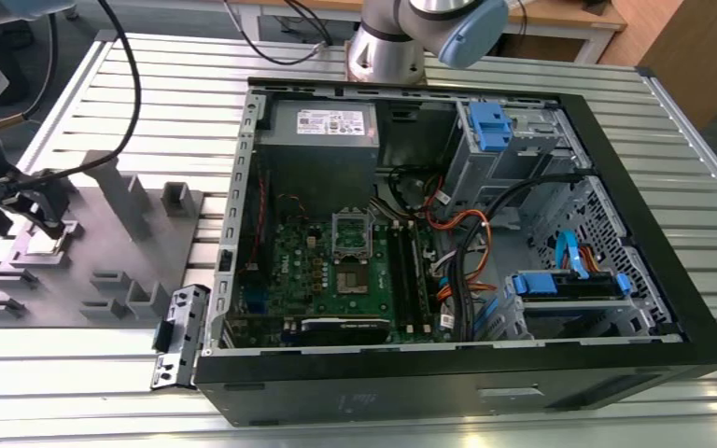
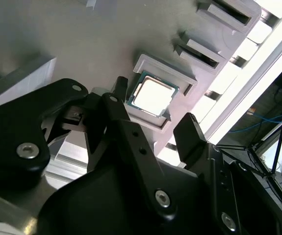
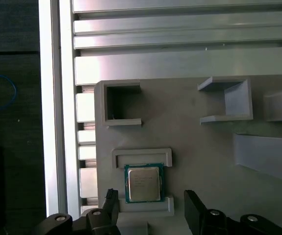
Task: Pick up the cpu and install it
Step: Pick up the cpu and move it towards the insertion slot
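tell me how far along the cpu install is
Done: the pincer is open and placed astride the cpu in the first wrist view. In hand: nothing yet; the cpu lies flat in its pocket on the grey tray. Left: the grasp, the carry and the install on the green board.

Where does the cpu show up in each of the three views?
Exterior view: the cpu looks like a pale patch under the claw, on the grey fixture plate at the exterior view's left.
Second wrist view: the cpu sits in a framed pocket of the plate, between the open claw's tips.
First wrist view: the cpu lies in that pocket, its green edge visible.
Shared landmark: the grey fixture plate.
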You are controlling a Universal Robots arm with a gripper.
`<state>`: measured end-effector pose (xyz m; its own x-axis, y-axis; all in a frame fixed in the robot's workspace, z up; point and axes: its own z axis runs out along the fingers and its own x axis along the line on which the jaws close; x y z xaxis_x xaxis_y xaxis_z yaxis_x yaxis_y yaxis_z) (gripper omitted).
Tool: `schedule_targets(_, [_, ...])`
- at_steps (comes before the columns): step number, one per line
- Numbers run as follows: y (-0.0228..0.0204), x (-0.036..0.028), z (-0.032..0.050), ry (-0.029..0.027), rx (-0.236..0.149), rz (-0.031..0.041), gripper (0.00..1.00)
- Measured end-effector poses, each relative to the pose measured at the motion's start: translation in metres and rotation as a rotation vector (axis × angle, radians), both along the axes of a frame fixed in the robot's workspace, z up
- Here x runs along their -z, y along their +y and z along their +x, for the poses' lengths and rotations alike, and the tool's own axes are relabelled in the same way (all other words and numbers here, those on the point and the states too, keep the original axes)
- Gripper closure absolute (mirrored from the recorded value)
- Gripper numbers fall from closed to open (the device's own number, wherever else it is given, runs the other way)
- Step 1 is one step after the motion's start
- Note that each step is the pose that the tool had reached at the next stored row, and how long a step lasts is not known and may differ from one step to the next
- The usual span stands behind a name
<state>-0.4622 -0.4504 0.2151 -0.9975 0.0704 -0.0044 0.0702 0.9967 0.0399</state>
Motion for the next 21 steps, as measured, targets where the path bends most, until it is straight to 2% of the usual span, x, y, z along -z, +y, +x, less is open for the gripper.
schedule_targets(9, [0.0000, 0.0155, -0.0001, 0.0004, 0.000, -0.0003, 0.35])
schedule_targets(13, [0.0000, 0.0159, 0.0000, 0.0006, 0.000, -0.0005, 0.35])
schedule_targets(16, [0.0017, 0.0178, -0.0001, 0.0005, -0.001, -0.0001, 0.35])
schedule_targets(21, [0.0035, 0.0247, -0.0001, -0.0009, -0.003, -0.0001, 0.35])
